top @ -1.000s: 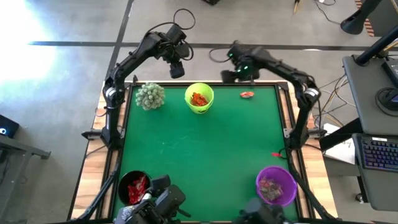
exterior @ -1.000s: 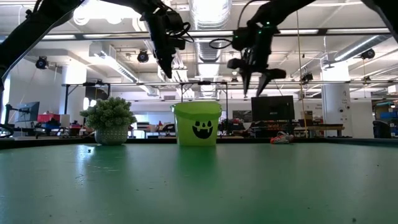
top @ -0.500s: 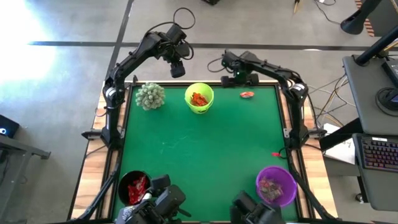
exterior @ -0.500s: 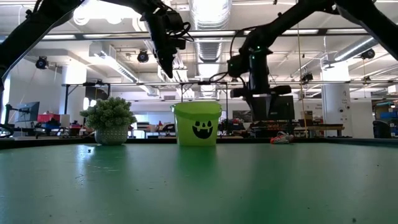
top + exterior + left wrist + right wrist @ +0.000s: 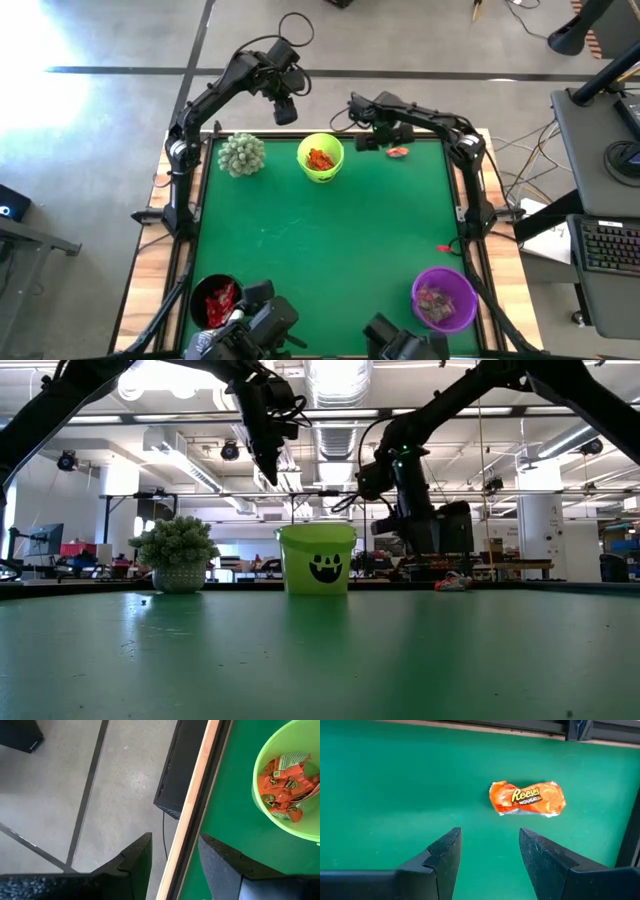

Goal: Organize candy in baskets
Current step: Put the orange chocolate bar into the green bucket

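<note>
one orange wrapped candy (image 5: 527,798) lies on the green table (image 5: 320,250) near its far edge, just ahead of the right gripper (image 5: 489,852), whose spread, empty fingers hover between it and the lime green basket (image 5: 320,158).

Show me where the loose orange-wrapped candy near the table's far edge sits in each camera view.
High view: the orange crinkly-wrapped candy lies on the green mat, right of the lime green plastic basket, just beside the right gripper.
Low view: small, at the far edge, right of the basket.
Left wrist view: not in it.
Right wrist view: centre, beyond the open jaws.
Shared landmark: the lime green basket.
</note>
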Tool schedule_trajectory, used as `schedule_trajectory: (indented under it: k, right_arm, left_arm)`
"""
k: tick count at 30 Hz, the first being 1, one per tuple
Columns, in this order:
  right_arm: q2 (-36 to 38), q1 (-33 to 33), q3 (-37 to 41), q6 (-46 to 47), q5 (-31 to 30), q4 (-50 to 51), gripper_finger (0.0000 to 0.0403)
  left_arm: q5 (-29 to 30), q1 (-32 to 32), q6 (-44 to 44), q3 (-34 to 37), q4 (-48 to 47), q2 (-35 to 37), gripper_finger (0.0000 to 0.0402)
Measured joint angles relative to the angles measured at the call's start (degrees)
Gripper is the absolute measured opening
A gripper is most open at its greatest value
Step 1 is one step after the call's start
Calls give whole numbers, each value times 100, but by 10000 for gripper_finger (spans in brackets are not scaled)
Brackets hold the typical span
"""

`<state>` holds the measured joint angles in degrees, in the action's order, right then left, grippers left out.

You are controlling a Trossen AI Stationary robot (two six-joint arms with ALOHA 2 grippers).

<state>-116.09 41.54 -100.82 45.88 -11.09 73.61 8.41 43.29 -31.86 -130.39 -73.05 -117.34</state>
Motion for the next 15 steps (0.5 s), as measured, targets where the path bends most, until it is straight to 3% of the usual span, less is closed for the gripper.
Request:
schedule_trajectory:
  k: [15]
  right_arm:
    - [-496,-118,0,-24,-247,111,194]
  left_arm:
    - [0,2,-10,0,-71,0,144]
